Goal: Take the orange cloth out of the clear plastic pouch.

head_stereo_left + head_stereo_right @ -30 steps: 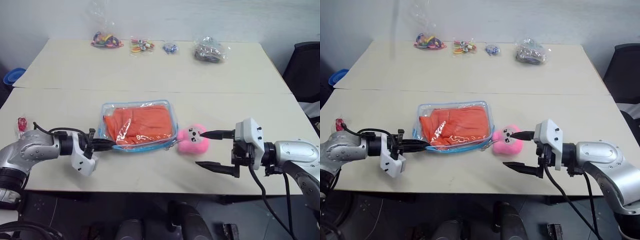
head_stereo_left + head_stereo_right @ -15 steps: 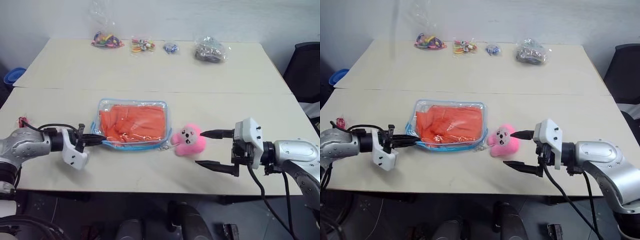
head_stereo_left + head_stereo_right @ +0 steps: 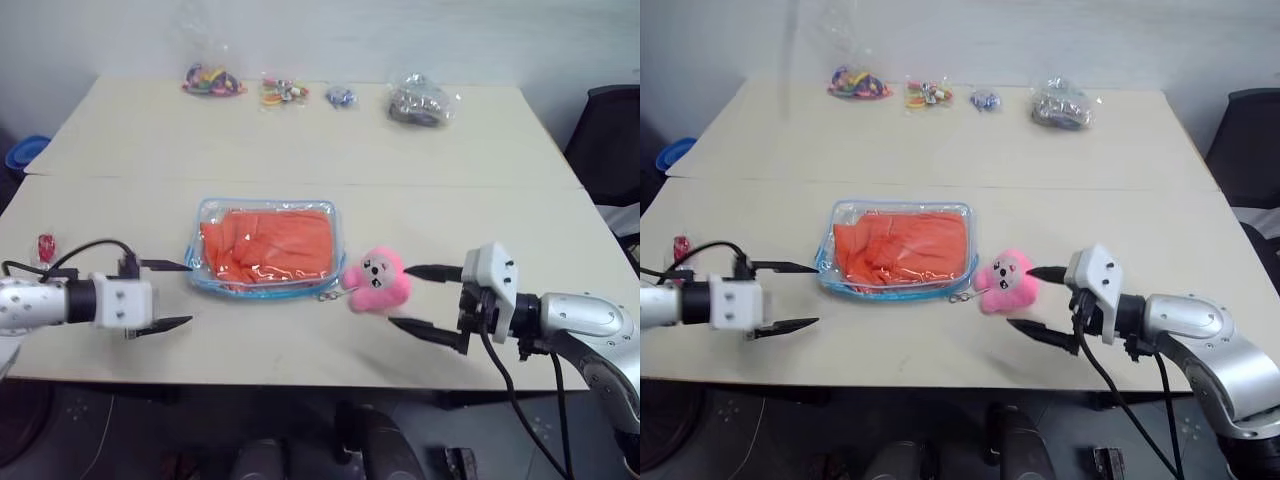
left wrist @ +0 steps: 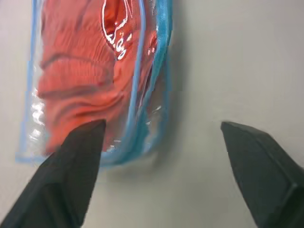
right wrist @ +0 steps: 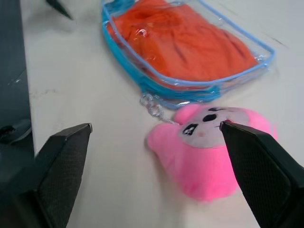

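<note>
Nearest the camera, lower left of the frame, the left end effector [image 3: 165, 295] hangs over the bench [image 3: 300, 340] with its two black fingers spread wide and nothing between them. The upper fingertip sits just beside the left edge of the clear plastic pouch [image 3: 266, 248], and as far as I can tell from the wrist view it isn't actually touching it.

Lower right, the right end effector [image 3: 412, 299] is also gaping wide, empty, with its fingers pointing toward the pink plush toy [image 3: 377, 282]. One fingertip is right next to the toy's right side, the other lower, over bare bench.

In the middle of the frame, the pouch lies flat with the orange cloth [image 3: 268, 244] still inside it, bunched up and taking up most of the pouch. The blue zipper edging runs all around. The plush sits at the pouch's lower right corner, and a little chain [image 5: 152, 108] lies between the two.

At the far left edge there's a small red thing [image 3: 45, 245], too small to identify.

Along the top of the frame, four small clear bags of trinkets [image 3: 212, 80] are lined up in a row.
</note>
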Motion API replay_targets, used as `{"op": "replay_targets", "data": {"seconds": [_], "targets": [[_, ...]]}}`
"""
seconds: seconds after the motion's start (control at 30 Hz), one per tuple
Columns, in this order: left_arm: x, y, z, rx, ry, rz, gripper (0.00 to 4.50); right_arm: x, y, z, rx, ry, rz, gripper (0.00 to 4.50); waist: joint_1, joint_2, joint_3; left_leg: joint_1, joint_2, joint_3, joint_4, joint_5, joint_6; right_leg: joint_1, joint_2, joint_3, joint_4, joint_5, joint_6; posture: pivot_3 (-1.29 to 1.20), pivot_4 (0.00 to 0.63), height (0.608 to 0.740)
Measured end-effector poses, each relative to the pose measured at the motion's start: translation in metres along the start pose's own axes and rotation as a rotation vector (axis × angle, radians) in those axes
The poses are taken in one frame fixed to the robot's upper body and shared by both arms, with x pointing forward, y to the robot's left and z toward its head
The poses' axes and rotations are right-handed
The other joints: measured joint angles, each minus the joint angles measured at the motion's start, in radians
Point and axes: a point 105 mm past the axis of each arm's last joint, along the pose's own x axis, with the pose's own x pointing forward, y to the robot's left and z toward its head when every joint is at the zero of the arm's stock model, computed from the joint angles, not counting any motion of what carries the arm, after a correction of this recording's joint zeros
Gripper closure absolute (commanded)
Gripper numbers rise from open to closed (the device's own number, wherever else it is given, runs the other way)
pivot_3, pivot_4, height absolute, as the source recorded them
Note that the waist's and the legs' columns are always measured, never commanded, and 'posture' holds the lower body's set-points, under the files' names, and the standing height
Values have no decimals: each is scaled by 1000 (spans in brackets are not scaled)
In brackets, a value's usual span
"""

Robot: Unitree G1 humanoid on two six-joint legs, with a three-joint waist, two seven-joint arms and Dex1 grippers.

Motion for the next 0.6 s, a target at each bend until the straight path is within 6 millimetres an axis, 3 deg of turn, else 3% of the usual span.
{"op": "replay_targets", "data": {"seconds": [0.1, 0.2, 0.4, 0.5, 0.6], "targets": [[-6, -1, 52, -275, -172, -87, 476, 8, -9, 2, 71, -42, -88, 0, 4, 0, 0, 1, -1, -1, 0, 1, -1, 1, 0, 1, -2, 0, 0, 0, 150, 740], [-7, -6, 93, -333, -267, -181, 476, 17, -17, -6, 151, -40, -180, 0, 2, 1, 0, 0, -2, 0, 0, 2, -4, 2, 2, 2, -1, -1, 0, 0, 150, 740], [5, -15, 122, -391, -380, -259, 476, 27, -19, -30, 221, 43, -260, 0, -2, 1, 0, -1, 0, 1, 0, 4, -8, 2, 8, 7, 0, -1, -1, 0, 150, 740], [10, -17, 120, -391, -373, -260, 446, 29, -19, -34, 242, 43, -272, 586, -1, 1, 0, 0, 0, 2, 0, 3, -10, 2, 12, 9, 0, -2, -2, 0, 150, 740], [13, -14, 116, -379, -354, -237, 446, 30, -21, -38, 255, 48, -274, 1586, -1, 1, 0, 0, 0, 2, 0, 3, -11, 2, 13, 9, 1, -3, -4, 0, 150, 740]]}}
